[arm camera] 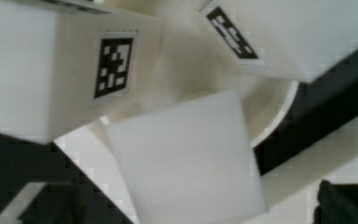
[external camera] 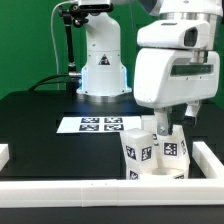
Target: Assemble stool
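The stool's parts sit at the front right in the exterior view. Two upright white legs with marker tags (external camera: 141, 151) (external camera: 175, 148) stand on the round seat (external camera: 160, 174). My gripper (external camera: 173, 126) hangs just above them and is open. In the wrist view, two tagged legs (arm camera: 87, 70) (arm camera: 256, 35) stand on the seat (arm camera: 286, 105). A third plain white leg face (arm camera: 185, 160) fills the space between my gripper's (arm camera: 194, 214) dark fingers (arm camera: 357, 200). A gap shows beside that leg, and the fingers are not pressed on it.
The marker board (external camera: 100, 125) lies mid-table on the black surface. Long white rim bars run along the front (external camera: 70, 190) and the exterior view's right side (external camera: 212, 155), close to the stool parts. The robot base (external camera: 102, 70) stands at the back.
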### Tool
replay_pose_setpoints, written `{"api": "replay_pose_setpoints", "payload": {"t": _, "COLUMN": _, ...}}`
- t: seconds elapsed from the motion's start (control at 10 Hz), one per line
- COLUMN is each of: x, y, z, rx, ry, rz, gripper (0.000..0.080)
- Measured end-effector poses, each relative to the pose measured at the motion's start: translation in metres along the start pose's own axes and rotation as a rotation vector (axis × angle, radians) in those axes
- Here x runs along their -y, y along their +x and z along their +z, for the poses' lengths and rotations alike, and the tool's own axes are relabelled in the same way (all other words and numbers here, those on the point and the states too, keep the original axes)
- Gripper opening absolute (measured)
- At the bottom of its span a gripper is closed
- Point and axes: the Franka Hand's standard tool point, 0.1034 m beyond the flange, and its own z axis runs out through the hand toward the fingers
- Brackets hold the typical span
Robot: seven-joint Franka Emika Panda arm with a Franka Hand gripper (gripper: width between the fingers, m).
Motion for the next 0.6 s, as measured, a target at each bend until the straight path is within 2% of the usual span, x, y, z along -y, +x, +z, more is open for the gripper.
{"api": "replay_pose_setpoints", "payload": {"t": 0.1, "x": 0.0003, "y": -0.0006, "z": 0.0018, "rx": 0.003, "ry": 0.001, "rz": 0.000, "gripper": 0.0649}}
{"api": "replay_pose_setpoints", "payload": {"t": 0.2, "x": -0.0002, "y": -0.0009, "z": 0.0018, "rx": 0.003, "ry": 0.001, "rz": 0.001, "gripper": 0.0546}}
{"api": "replay_pose_setpoints", "payload": {"t": 0.3, "x": -0.0006, "y": -0.0013, "z": 0.0018, "rx": 0.003, "ry": 0.001, "rz": 0.002, "gripper": 0.0398}}
{"api": "replay_pose_setpoints", "payload": {"t": 0.4, "x": -0.0010, "y": -0.0010, "z": 0.0011, "rx": 0.002, "ry": 0.000, "rz": 0.025, "gripper": 0.0398}}
{"api": "replay_pose_setpoints", "payload": {"t": 0.5, "x": -0.0012, "y": -0.0012, "z": 0.0010, "rx": 0.002, "ry": 0.000, "rz": 0.046, "gripper": 0.0340}}
{"api": "replay_pose_setpoints", "payload": {"t": 0.6, "x": -0.0014, "y": -0.0013, "z": 0.0010, "rx": 0.002, "ry": 0.000, "rz": 0.047, "gripper": 0.0340}}
